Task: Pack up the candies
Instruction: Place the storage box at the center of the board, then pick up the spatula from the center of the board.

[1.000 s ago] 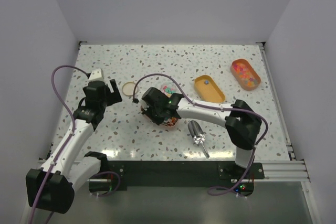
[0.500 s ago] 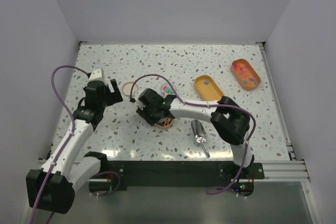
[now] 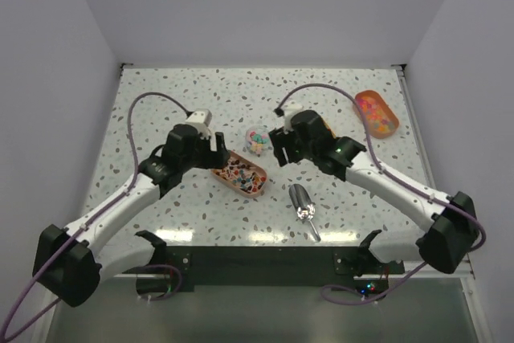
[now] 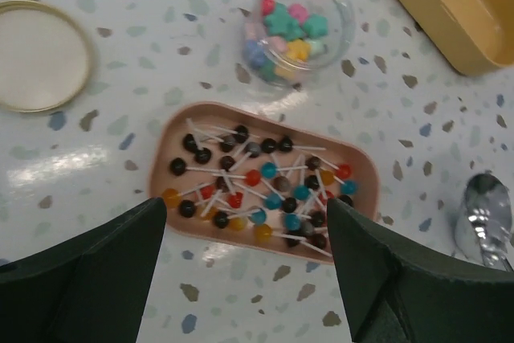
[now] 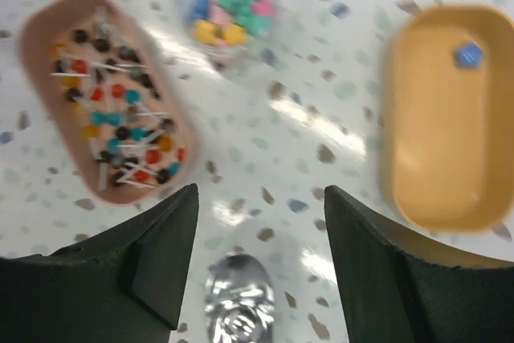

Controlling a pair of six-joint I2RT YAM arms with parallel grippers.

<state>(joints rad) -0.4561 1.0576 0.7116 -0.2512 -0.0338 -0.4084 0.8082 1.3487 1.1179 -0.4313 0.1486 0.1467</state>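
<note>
Your right end effector (image 5: pixel 261 192) just released: jaws wide, empty, pulled off the lollipop tray (image 4: pixel 157 168). Left end effector (image 4: pixel 246 208) (also wide, empty) has moved over it. Candies (image 4: pixel 285 34) sit in the jar (image 4: pixel 344 34) — packing looks unfinished.

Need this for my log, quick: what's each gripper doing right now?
Left gripper: open, holding nothing.
Right gripper: open, holding nothing.

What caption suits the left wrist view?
Open left gripper framing pink tray of lollipops, beside jar of candies and lid.

Pastel candies (image 4: pixel 285 34) lie heaped inside the clear upright jar (image 4: pixel 345 15).
</note>
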